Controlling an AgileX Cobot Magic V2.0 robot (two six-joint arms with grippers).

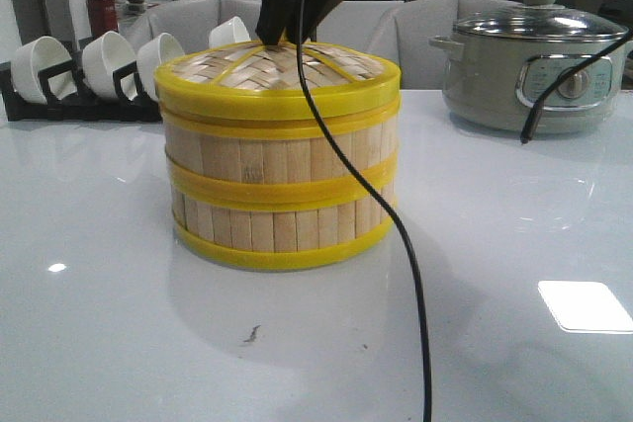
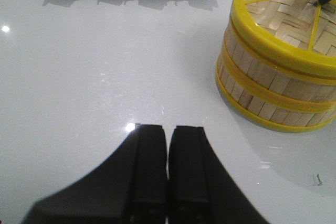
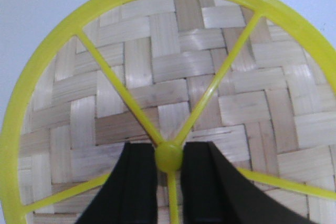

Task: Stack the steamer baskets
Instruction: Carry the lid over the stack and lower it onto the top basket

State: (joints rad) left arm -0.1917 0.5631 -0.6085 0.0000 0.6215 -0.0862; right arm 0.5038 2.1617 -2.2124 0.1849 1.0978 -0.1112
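Two steamer baskets stand stacked mid-table: the upper basket (image 1: 282, 153) sits squarely on the lower basket (image 1: 282, 226). The woven bamboo lid (image 1: 237, 74) with yellow rim and ribs lies on top. My right gripper (image 1: 287, 35) comes down onto the lid's centre. In the right wrist view its fingers (image 3: 137, 182) sit on either side of the yellow centre knob (image 3: 169, 157) and touch it. My left gripper (image 2: 168, 129) is shut and empty, high over the bare table to the left of the stack (image 2: 273, 82).
A grey electric pot (image 1: 529, 66) with a glass lid stands at the back right. A black rack of white cups (image 1: 89, 71) stands at the back left. A black cable (image 1: 415, 274) hangs in front of the stack. A second cable (image 1: 559, 86) crosses the pot.
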